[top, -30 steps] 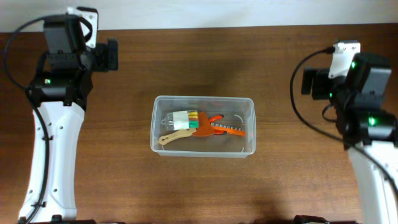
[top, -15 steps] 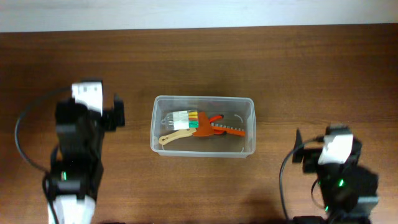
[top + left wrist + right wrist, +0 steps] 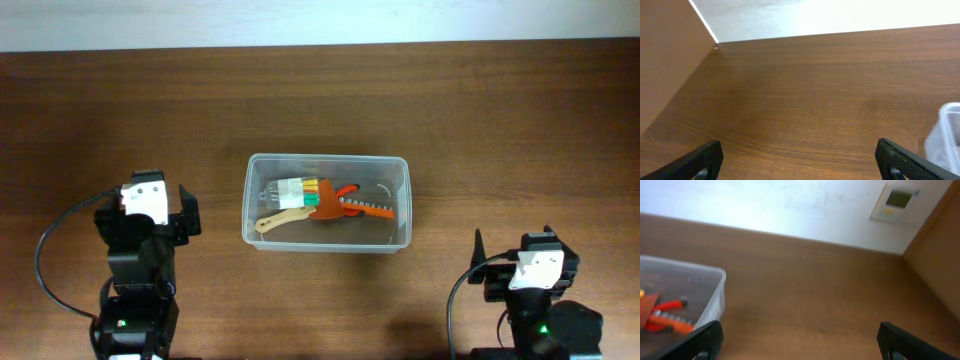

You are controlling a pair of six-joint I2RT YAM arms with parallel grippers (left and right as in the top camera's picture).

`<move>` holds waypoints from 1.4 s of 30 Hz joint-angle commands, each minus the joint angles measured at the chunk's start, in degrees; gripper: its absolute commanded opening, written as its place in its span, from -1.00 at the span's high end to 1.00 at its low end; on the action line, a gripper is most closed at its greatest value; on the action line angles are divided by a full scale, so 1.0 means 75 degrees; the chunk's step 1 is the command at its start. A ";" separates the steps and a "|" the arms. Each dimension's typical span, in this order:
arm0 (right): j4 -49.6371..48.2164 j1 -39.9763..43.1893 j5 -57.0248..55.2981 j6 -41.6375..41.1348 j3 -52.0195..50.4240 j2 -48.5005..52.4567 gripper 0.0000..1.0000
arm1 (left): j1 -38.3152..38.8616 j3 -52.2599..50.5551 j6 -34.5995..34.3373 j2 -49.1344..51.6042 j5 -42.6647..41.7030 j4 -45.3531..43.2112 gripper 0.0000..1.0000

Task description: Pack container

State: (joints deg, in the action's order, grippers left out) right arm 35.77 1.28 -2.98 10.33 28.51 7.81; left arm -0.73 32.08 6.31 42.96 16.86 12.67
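Overhead view — Student: Where does the container [image 3: 402, 215] stand?
Teacher: At the middle of the brown table [image 3: 500, 110], upright, with its long side running left to right. Inside lie a small clear box [image 3: 296, 190] with yellow, green and red pieces, a wooden spatula [image 3: 272, 222] angled below it, and an orange tool [image 3: 362, 208] toward the right half. The three overlap near the container's centre.
Student: And the two arms?
Teacher: Both sit toward the lower edge of the view, one on each side and well apart from the container. Neither touches it.
Student: How do the claws stand?
Teacher: The left wrist view shows the left claw [image 3: 799, 162] spread wide, its dark fingertips at the lower corners and bare wood between them. A corner of the container shows at the right edge. The right wrist view shows the right claw [image 3: 800, 340] likewise spread, with nothing between its fingers. The container lies at the left of that view, the orange tool visible through its side. A pale wall [image 3: 765, 205] bearing a small wall plate [image 3: 895, 200] stands behind the table.
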 commanded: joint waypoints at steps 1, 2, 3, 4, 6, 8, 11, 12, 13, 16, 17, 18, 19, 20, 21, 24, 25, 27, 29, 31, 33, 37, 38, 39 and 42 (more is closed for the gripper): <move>0.0332 -0.0070 -0.0090 -0.0006 -0.0032 -0.0015 -0.97 | -0.0026 -0.0050 -0.0090 -0.0067 0.0662 -0.0017 -0.99; 0.0516 -0.0070 -0.0090 -0.0006 -0.0032 -0.0015 -0.97 | -0.0023 -0.0050 -0.0090 -0.0067 0.0670 -0.0006 -0.99; 0.0659 -0.0070 -0.0090 -0.0006 -0.0032 -0.0015 -0.97 | -0.0023 -0.0050 -0.0090 -0.0067 0.0670 -0.0003 -0.98; 0.0799 -0.0070 -0.0090 -0.0006 -0.0032 -0.0015 -0.97 | -0.0023 -0.0050 -0.0090 -0.0067 0.0670 -0.0003 -0.99; 0.1081 -0.0070 -0.0090 -0.0006 -0.0032 -0.0015 -0.97 | -0.0023 -0.0050 -0.0090 -0.0067 0.0670 -0.0003 -0.99; 0.1361 -0.0070 -0.0090 -0.0006 -0.0032 -0.0015 -0.97 | -0.0023 -0.0050 -0.0090 -0.0067 0.0670 -0.0003 -0.99; 0.1728 -0.0070 -0.0090 -0.0006 -0.0032 -0.0015 -0.97 | -0.0023 -0.0050 -0.0090 -0.0067 0.0670 -0.0003 -0.98; 0.1839 -0.0070 -0.0090 -0.0006 -0.0032 -0.0015 -0.97 | -0.0023 -0.0050 -0.0090 -0.0067 0.0670 -0.0003 -0.99; 0.1947 -0.0070 -0.0090 -0.0006 -0.0032 -0.0015 -0.97 | -0.0023 -0.0050 -0.0090 -0.0067 0.0670 -0.0003 -0.99; 0.2157 -0.0070 -0.0090 -0.0006 -0.0032 -0.0015 -0.97 | -0.0023 -0.0050 -0.0090 -0.0067 0.0670 -0.0003 -0.99; 0.2194 -0.0070 -0.0090 -0.0006 -0.0032 -0.0015 -0.97 | -0.0023 -0.0050 -0.0090 -0.0067 0.0670 -0.0003 -0.98; 0.2212 -0.0070 -0.0093 -0.0006 -0.0032 -0.0015 -0.97 | -0.0023 -0.0050 -0.0090 -0.0067 0.0670 -0.0003 -0.99; 0.2215 -0.0070 -0.0090 -0.0006 -0.0032 -0.0015 -0.97 | -0.0023 -0.0050 -0.0090 -0.0067 0.0670 -0.0003 -0.99; 0.2215 -0.0070 -0.0090 -0.0006 -0.0032 -0.0015 -0.97 | -0.0023 -0.0050 -0.0090 -0.0067 0.0670 -0.0003 -0.98; 0.2215 -0.0070 -0.0090 -0.0006 -0.0032 -0.0015 -0.97 | -0.0023 -0.0050 -0.0090 -0.0067 0.0670 -0.0003 -0.98; 0.2256 -0.0073 -0.0090 -0.0006 -0.0032 -0.0015 -0.97 | -0.0023 -0.0050 -0.0090 -0.0067 0.0670 -0.0003 -0.99; 0.2279 -0.0073 -0.0090 -0.0006 -0.0032 -0.0015 -0.97 | -0.0023 -0.0050 -0.0090 -0.0067 0.0670 -0.0003 -0.99; 0.2340 -0.0076 -0.0090 -0.0006 -0.0032 -0.0035 -0.97 | -0.0023 -0.0050 -0.0090 -0.0067 0.0670 -0.0003 -0.98; 0.2355 -0.0064 -0.0093 -0.0006 -0.0032 -0.0163 -0.97 | -0.0023 -0.0050 -0.0090 -0.0067 0.0670 -0.0003 -0.99; 0.2355 -0.0064 -0.0093 -0.0006 -0.0032 -0.0376 -0.97 | -0.0023 -0.0050 -0.0090 -0.0067 0.0670 -0.0003 -0.99; 0.2349 -0.0102 -0.0335 -0.0006 -0.0032 -0.0775 -0.97 | -0.0023 -0.0050 -0.0090 -0.0067 0.0670 -0.0003 -0.99; 0.2285 -0.0373 0.0099 -0.0915 0.0041 -0.1005 -0.97 | -0.0023 -0.0050 -0.0090 -0.0067 0.0670 -0.0003 -0.99; 0.2296 -0.0490 0.0140 -0.1099 0.0041 -0.1011 -0.97 | -0.0023 -0.0050 -0.0090 -0.0067 0.0670 -0.0003 -0.99; 0.2267 -0.0592 0.0149 -0.1186 0.0038 -0.1011 -0.97 | -0.0023 -0.0050 -0.0090 -0.0067 0.0670 -0.0003 -0.99; 0.1536 -0.0790 -0.0125 -0.1297 -0.0152 -0.1011 -0.97 | -0.0023 -0.0050 -0.0090 -0.0067 0.0670 -0.0003 -0.98</move>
State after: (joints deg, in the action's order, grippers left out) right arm 51.46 -2.98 -2.76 4.23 28.42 0.69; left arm -0.73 32.05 6.17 42.96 21.30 12.78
